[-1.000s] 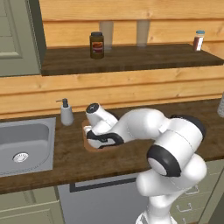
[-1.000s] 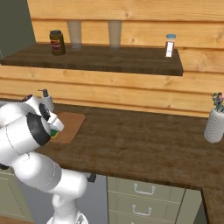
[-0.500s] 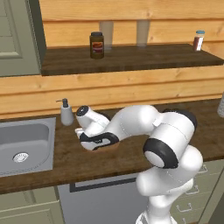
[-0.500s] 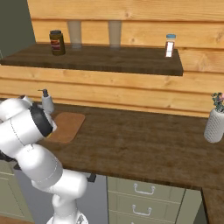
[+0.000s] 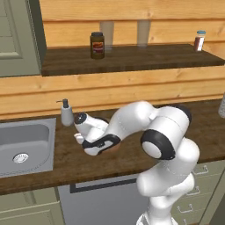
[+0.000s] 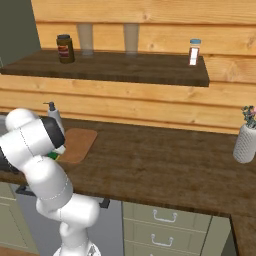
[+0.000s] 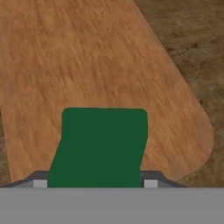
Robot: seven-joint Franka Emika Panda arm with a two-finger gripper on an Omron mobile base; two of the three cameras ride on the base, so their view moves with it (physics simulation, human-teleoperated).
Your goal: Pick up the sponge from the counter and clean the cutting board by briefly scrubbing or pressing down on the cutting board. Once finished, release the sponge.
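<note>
Sponge (image 7: pixel 99 146) sits between the jaws, pinched by its 2 sides, low over the near end of the cutting board (image 7: pixel 87 65). Likely light, soft, squashy: hold mid-sides, press gently.

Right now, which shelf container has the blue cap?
The small bottle at the shelf's right end; the jar at the left end is dark, with a dark lid.

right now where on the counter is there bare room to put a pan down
The counter lies bare between the cutting board and the white vase. It is crowded at the sink end, where the soap dispenser, the arm and the sponge over the board sit close together.
</note>
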